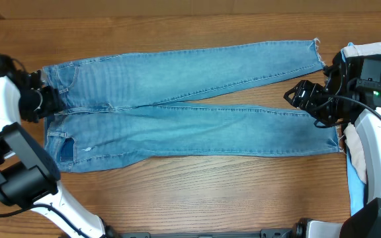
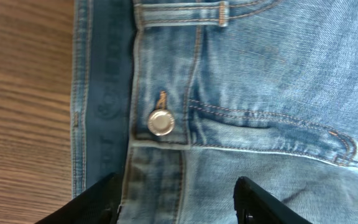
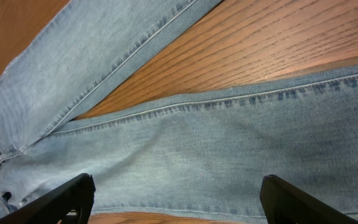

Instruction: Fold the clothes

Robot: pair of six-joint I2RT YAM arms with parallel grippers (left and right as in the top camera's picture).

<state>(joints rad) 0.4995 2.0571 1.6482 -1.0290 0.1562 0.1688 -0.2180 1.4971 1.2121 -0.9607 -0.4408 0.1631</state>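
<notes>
I am holding my left gripper (image 2: pixel 176 186) part open and right gripper (image 3: pixel 176 182) wide open over flat, faded, stitched denim jeans (image 1: pixel 177 106) on the grained wood table (image 1: pixel 197 192).

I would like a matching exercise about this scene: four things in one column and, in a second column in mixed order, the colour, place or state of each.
Things:
1. button
2. left gripper
3. right gripper
4. frayed hem

Descriptions:
A. open, above a trouser leg
B. silver metal
C. right end of the upper leg in the overhead view
D. open, above the waistband

Pairs: 1-B, 2-D, 3-A, 4-C
</notes>
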